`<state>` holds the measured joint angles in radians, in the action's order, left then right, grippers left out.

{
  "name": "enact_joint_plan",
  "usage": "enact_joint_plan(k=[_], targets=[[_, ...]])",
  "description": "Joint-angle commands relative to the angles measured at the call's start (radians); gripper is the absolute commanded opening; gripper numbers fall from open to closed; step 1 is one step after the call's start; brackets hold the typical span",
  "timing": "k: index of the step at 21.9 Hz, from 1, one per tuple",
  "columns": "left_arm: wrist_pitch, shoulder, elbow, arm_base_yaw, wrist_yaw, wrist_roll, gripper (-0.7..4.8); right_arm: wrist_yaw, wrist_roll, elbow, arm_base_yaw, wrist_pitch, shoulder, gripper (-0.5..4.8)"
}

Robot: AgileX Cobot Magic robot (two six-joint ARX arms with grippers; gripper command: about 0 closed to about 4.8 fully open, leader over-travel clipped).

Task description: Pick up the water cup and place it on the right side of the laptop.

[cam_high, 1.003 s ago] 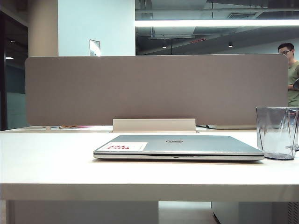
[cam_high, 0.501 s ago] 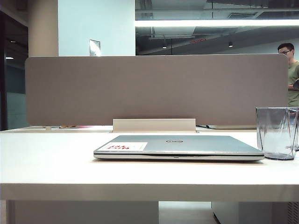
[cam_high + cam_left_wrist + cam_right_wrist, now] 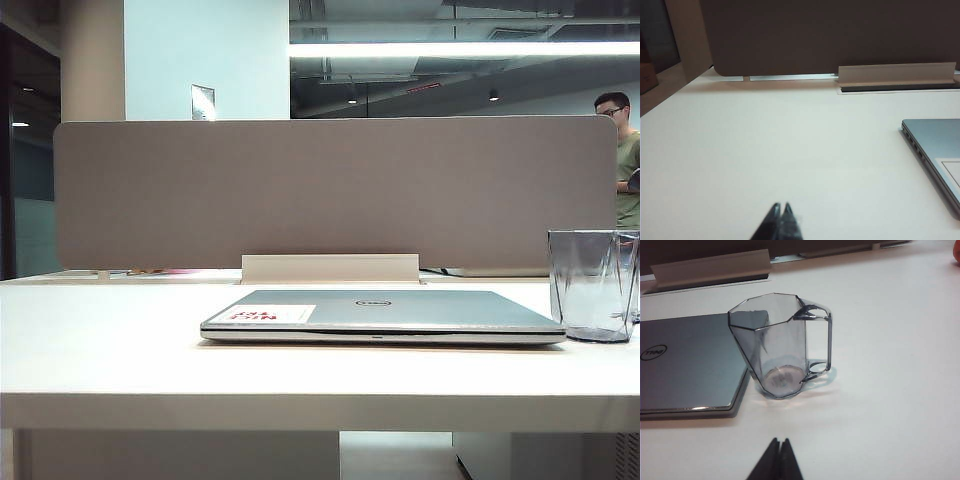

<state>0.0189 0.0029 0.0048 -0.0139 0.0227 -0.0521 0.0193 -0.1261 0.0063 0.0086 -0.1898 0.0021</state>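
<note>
The water cup stands upright on the white table at the right edge of the exterior view, just beside the right end of the laptop and partly cut off by the frame. In the right wrist view the cup is clearer: a see-through grey-blue tumbler with angled facets, a narrow base and a looped handle turned away from the laptop. Its base sits close to the laptop's edge; whether the two touch is hard to judge from this angle. The cup looks empty, and nothing grips it.

The laptop lies closed and flat in the middle of the table, with a dark oval logo on its lid and a white sticker with red print toward the lid's left end.

The right gripper shows at the bottom centre of its wrist view, its two dark fingers pressed together with nothing between them, apart from the cup. The left gripper shows at the bottom of the left wrist view, likewise closed on nothing, over bare table, with the corner of the laptop well off at the right edge of that frame.

Behind the table stands a grey-brown partition panel with a pale cable tray at its foot. A person in a green shirt stands at the far upper right.
</note>
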Motion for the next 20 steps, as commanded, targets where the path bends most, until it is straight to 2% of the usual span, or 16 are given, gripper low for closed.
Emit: enact_joint_plan(k=[1, 5, 20], targets=[[0.013, 0.001, 0.003, -0.002, 0.003, 0.000, -0.03, 0.006, 0.003, -0.006, 0.001, 0.062, -0.001, -0.08], [0.013, 0.001, 0.003, -0.002, 0.003, 0.000, -0.04, 0.005, 0.003, -0.005, 0.002, 0.119, -0.001, -0.08], [0.013, 0.001, 0.003, -0.002, 0.003, 0.000, -0.04, 0.005, 0.003, -0.005, 0.002, 0.112, -0.001, -0.08]])
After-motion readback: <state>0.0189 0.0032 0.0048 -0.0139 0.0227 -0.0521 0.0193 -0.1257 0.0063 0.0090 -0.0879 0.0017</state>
